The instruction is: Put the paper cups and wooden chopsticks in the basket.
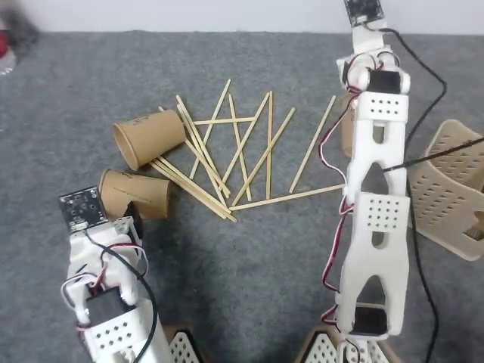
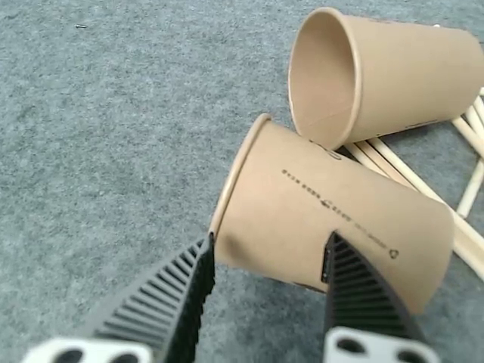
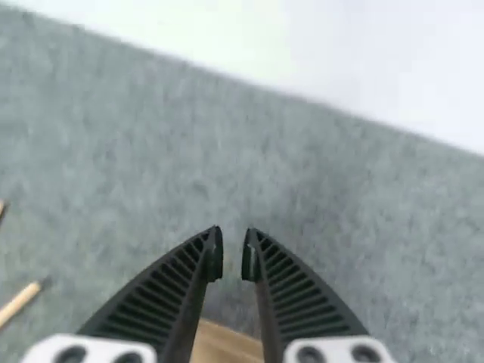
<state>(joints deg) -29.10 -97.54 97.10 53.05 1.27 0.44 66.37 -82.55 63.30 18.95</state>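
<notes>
Paper cups (image 1: 149,138) of plain brown card lie on their sides on the grey, felt-like table (image 1: 265,265), both tapered, with rolled rims and open mouths turned the same way. My left hand (image 2: 268,257) is spread wide around the nearer cup (image 2: 325,219): one black ribbed finger (image 2: 185,299) sits by the rim, the other crosses the smooth wall partway along, and I cannot tell whether either is pressing yet. A thin line of small print runs along that cup's side. The farther cup (image 2: 378,72) lies just beside it, showing its pale inside and the seam at its base. The wooden chopsticks (image 1: 242,151) are thin, straight, pale sticks, strewn in a loose crisscross fan in the middle of the table; several run against and under the farther cup, and a few more angle off toward my right arm. My right hand (image 3: 232,253) is held out over bare grey table near the far edge, its ribbed fingers drawn almost together with only a slit between the tips and nothing in that slit; a tan sliver shows low between them, and I cannot tell what it is. The basket (image 1: 446,189), beige with walls pierced by rows of small holes, sits tipped at the right side of the table, partly behind my right arm and well apart from the cups.
</notes>
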